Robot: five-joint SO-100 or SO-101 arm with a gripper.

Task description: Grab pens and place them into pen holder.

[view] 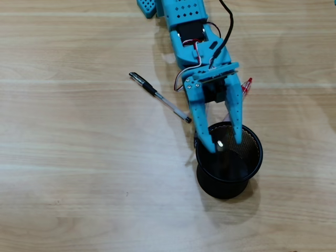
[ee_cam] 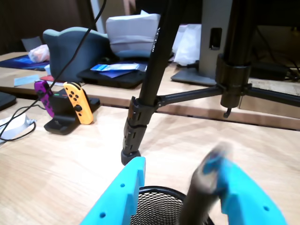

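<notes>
Over pen holder (view: pixel 229 178) on pale wood table (view: pixel 79 173), claw (view: pixel 227 142) spread apart; blurred pen (ee_cam: pixel 199 199) between fingers; cluttered desks behind.

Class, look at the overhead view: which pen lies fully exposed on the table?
The black pen, lying alone left of the arm. The red pen is mostly hidden behind the gripper.

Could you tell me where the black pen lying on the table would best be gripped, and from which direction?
Probably mid-barrel on the black pen, from straight above. It lies flat and diagonal in the overhead view, so the end effector should turn its jaws across the barrel.
</notes>
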